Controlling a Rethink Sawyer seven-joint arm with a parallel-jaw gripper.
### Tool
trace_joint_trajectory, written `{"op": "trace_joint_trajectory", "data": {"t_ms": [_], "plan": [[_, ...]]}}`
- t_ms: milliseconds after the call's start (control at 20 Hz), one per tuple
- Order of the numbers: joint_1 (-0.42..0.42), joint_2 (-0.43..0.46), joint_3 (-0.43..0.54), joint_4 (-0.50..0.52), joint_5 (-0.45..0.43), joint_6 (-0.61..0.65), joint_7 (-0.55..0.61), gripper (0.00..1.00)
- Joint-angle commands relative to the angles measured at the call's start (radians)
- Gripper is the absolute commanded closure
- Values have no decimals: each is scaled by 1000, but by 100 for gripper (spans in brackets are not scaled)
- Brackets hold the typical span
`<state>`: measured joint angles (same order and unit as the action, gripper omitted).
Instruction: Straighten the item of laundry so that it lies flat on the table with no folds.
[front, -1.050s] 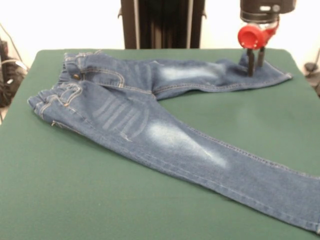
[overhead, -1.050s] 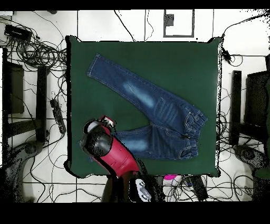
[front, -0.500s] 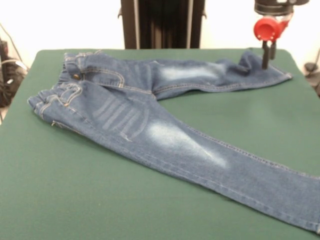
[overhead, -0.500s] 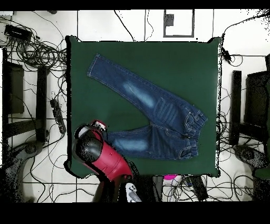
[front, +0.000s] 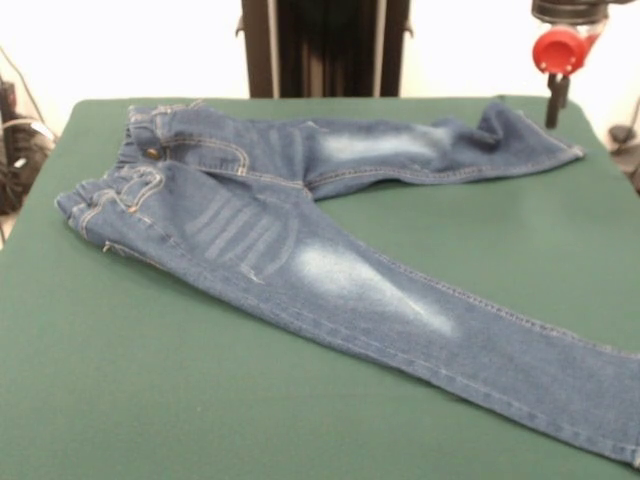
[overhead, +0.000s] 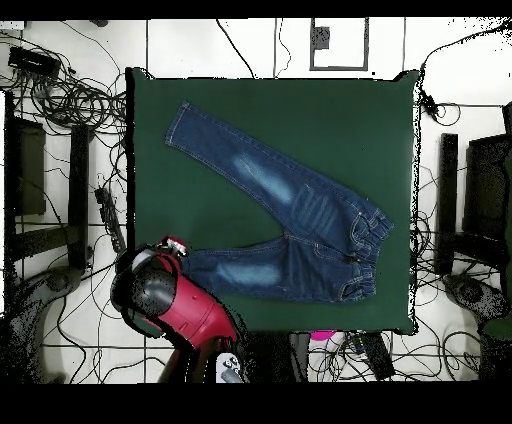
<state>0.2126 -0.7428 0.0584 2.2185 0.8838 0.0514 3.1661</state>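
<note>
The small pair of blue denim jeans with pale faded patches (front: 330, 250) lies spread on the dark green cloth-topped surface (front: 150, 400), its two legs splayed apart in a V from the waistband (front: 125, 180). In the front view one leg runs along the far edge, its hem (front: 535, 130) slightly rumpled and raised; the other leg stretches diagonally toward the near corner. The red-and-black arm's gripper (front: 555, 105) hangs above the surface's far corner, just beyond that rumpled hem, holding nothing; its fingers are parted. From the gripper, the far leg's long axis leads straight away toward the waistband, so that hem is the nearest part to reach.
</note>
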Motion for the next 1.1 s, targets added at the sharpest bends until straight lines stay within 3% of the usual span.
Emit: {"op": "trace_joint_trajectory", "data": {"t_ms": [50,1100], "plan": [[12,17,14,-35,36,121,167,0],[-57,16,90,9,20,44,147,0]]}}
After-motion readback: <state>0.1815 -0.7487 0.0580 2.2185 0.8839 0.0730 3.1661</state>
